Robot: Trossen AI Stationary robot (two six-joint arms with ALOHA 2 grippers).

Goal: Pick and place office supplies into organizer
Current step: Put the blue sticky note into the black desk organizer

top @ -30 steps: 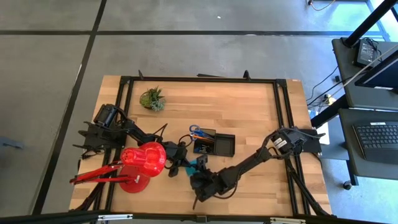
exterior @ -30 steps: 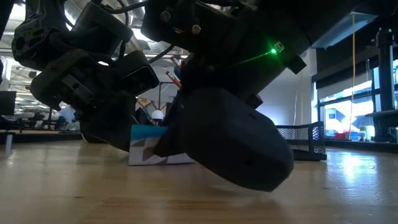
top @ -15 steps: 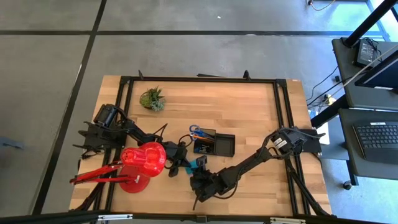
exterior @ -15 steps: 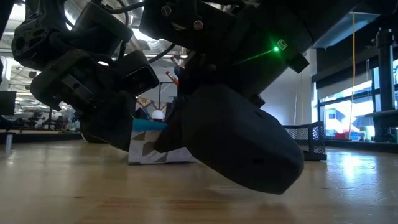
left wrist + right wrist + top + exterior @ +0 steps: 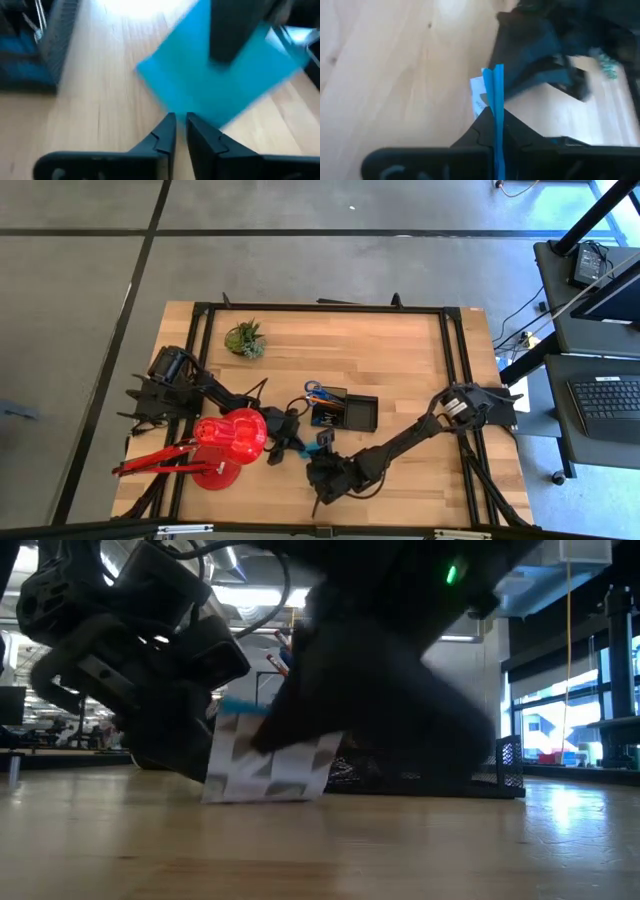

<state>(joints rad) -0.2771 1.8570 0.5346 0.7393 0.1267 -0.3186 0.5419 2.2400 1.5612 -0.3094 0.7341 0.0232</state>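
pinching the pad (image 5: 496,95) edge-on, the right gripper (image 5: 496,120) is sitting low at the near middle of the table (image 5: 400,360), its fingers clamped tight on the thin cyan sheet block. the pad is looking tilted up on one side in the low view, one lower edge seeming to touch the wood. just beside it, the left gripper (image 5: 180,131) is pointing its tips at the pad's corner with only a narrow gap between them, gripping nothing that i can make out. the red lamp (image 5: 225,442) is standing close on the left arm's side. a little farther back, the organizer (image 5: 362,413) is waiting, scissors (image 5: 316,391) already sticking out of its left compartment. the plant (image 5: 245,339) is sitting well beyond, near the far edge.

the step looks like the pickup of the pad, with the handover to the right arm's grip under way. next, i'd judge, the pad is needing a clean lift clear of the left fingers, then carrying back over the organizer's freer compartment.
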